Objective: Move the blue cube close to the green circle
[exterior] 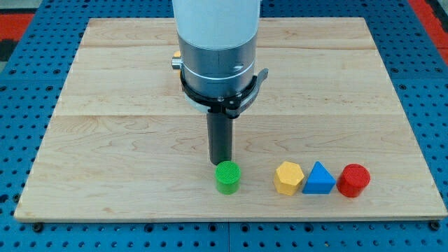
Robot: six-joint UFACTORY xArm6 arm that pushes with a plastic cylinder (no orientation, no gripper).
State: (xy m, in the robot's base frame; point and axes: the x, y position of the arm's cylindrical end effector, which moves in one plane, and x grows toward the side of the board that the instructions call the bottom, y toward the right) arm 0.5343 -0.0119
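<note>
Near the worktop's point(105, 84) bottom edge, my tip point(221, 163) stands just above the green cylinder point(227, 177), seemingly touching its far rim, though the overlap hides the contact. To the view's right sit three blocks in a row: a yellow hexagon point(288, 178), a blue block point(319, 179) that looks triangular rather than cubic, and a red cylinder point(353, 180). The arm carries a plain rod, no jawed tool. Blue stands well apart from green.

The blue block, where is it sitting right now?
The blue block sits near the board's bottom edge, right of centre, between the yellow block and the red cylinder.
</note>
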